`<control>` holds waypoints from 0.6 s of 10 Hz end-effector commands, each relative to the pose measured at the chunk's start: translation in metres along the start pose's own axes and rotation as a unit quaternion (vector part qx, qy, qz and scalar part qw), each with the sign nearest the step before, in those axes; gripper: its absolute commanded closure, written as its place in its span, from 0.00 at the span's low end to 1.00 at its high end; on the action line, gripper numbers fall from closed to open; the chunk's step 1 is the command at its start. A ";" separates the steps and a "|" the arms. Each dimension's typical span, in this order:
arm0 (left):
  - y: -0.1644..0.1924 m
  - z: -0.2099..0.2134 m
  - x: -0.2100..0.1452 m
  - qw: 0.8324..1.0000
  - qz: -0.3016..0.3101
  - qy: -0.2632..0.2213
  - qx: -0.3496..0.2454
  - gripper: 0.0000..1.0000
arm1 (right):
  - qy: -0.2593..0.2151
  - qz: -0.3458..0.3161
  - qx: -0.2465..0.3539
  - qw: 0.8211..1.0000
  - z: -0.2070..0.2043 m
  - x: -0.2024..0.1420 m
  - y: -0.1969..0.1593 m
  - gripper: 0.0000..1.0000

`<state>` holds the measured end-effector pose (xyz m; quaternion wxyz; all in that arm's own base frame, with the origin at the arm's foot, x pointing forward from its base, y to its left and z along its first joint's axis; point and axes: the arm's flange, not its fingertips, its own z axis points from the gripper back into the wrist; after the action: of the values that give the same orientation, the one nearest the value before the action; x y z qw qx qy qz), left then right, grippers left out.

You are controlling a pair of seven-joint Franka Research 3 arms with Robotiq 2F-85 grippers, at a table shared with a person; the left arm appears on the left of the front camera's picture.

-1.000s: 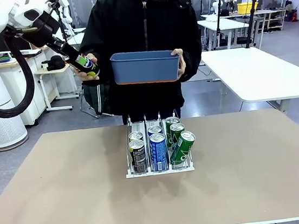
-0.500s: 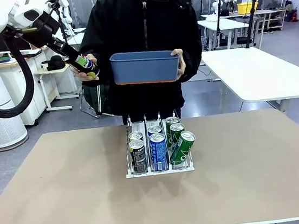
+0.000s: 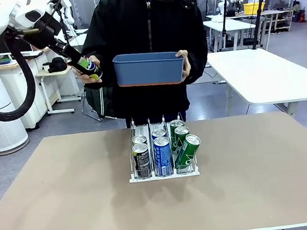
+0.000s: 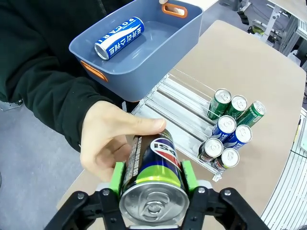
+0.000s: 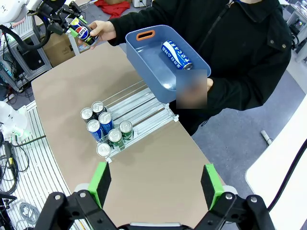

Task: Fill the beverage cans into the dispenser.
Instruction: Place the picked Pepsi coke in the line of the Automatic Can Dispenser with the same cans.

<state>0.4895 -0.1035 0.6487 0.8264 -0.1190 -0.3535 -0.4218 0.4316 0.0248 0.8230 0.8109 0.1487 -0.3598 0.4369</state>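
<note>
Your left gripper (image 4: pixel 152 168): clenched on a black Pepsi can (image 4: pixel 156 155), the person's hand (image 4: pixel 108 143) also on it, beside the blue bin (image 4: pixel 129 76) | can axis: along your fingers, silver top toward the wrist | dispenser (image 3: pixel 164 176): mid-table, below and to your right, far lane ends bare | right gripper (image 5: pixel 156 184): spread, holding nothing

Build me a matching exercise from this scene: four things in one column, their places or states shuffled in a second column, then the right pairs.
Things
1. Pepsi can
2. Pocari can
3. frontmost green can
4. right claw

Places or states
A. lying in the blue bin
B. open, holding nothing
C. leaning in the dispenser
D. clamped in the left claw

Pairs: 1-D, 2-A, 3-C, 4-B
</note>
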 end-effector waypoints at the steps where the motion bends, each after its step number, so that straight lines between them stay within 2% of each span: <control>1: 0.001 0.001 -0.001 1.000 0.001 0.000 0.000 0.99 | 0.003 -0.003 0.000 1.000 0.000 -0.001 0.002 0.00; 6: 0.001 0.001 -0.001 1.000 0.001 0.000 0.000 0.99 | 0.003 -0.003 0.000 1.000 0.000 -0.001 0.002 0.00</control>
<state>0.4898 -0.1035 0.6479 0.8267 -0.1192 -0.3527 -0.4218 0.4316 0.0248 0.8230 0.8109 0.1487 -0.3598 0.4369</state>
